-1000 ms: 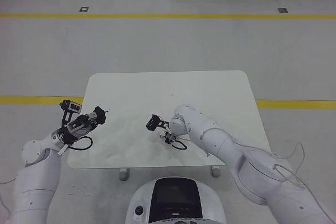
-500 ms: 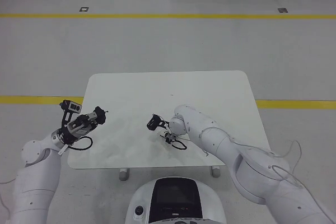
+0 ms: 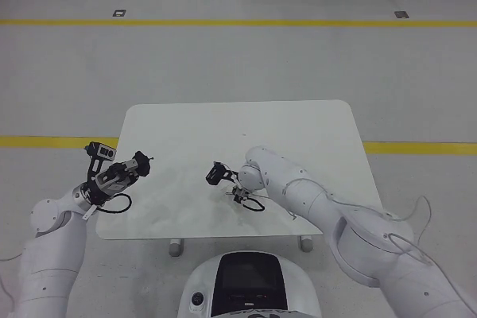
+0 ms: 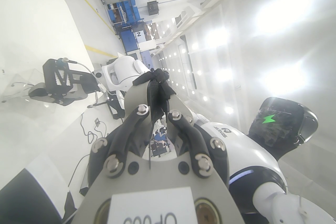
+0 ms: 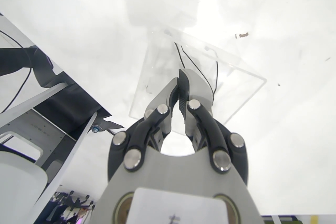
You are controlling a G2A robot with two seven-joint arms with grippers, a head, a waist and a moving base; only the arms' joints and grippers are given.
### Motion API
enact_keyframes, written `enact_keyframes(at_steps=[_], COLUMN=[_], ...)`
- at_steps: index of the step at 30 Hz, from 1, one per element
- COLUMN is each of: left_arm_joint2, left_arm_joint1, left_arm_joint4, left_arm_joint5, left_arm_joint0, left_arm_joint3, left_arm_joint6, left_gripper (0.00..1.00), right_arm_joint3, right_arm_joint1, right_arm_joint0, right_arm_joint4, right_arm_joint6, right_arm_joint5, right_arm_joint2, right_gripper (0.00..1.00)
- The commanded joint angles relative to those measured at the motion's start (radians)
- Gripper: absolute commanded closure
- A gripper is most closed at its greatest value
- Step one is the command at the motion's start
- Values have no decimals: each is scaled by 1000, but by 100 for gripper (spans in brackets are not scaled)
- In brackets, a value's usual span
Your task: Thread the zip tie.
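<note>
The left gripper (image 4: 155,82) hung by the edge of the white desk (image 3: 302,135), clenched on a thin black zip tie (image 4: 153,104). The right gripper (image 5: 179,87), pinched shut, pointed down over a clear plastic plate (image 5: 236,93).

- The zip tie (image 5: 179,57) ran behind the right gripper (image 5: 179,88); whether the tips pinched it could not be told.
- The clear plate (image 5: 244,78) was partly covered by that gripper.
- Black wrapping (image 4: 155,76) hid the left gripper's (image 4: 157,89) fingertips.
</note>
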Motion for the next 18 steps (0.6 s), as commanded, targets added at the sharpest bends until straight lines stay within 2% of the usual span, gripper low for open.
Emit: enact_keyframes(at_steps=[1, 8, 11, 12, 13, 15, 18], left_arm_joint2=[0, 0, 0, 0, 0, 0, 0], left_arm_joint1=[0, 0, 0, 0, 0, 0, 0], left_arm_joint4=[0, 0, 0, 0, 0, 0, 0], left_arm_joint5=[0, 0, 0, 0, 0, 0, 0], left_arm_joint0=[0, 0, 0, 0, 0, 0, 0], left_arm_joint3=[0, 0, 0, 0, 0, 0, 0], left_arm_joint6=[0, 0, 0, 0, 0, 0, 0], left_gripper=[100, 100, 100, 100, 100, 100, 100], right_arm_joint3=[-28, -103, -122, -125, -127, -127, -122], right_arm_joint1=[15, 64, 77, 80, 82, 85, 84], right_arm_joint0=[4, 7, 3, 1, 0, -2, -5], right_arm_joint4=[15, 42, 42, 41, 40, 34, 24], right_arm_joint6=[8, 13, 12, 9, 6, -5, -15], right_arm_joint5=[0, 0, 0, 0, 0, 0, 0], right_arm_joint2=[-5, -13, -13, -13, -13, -13, -13], right_gripper=[100, 100, 100, 85, 80, 76, 77])
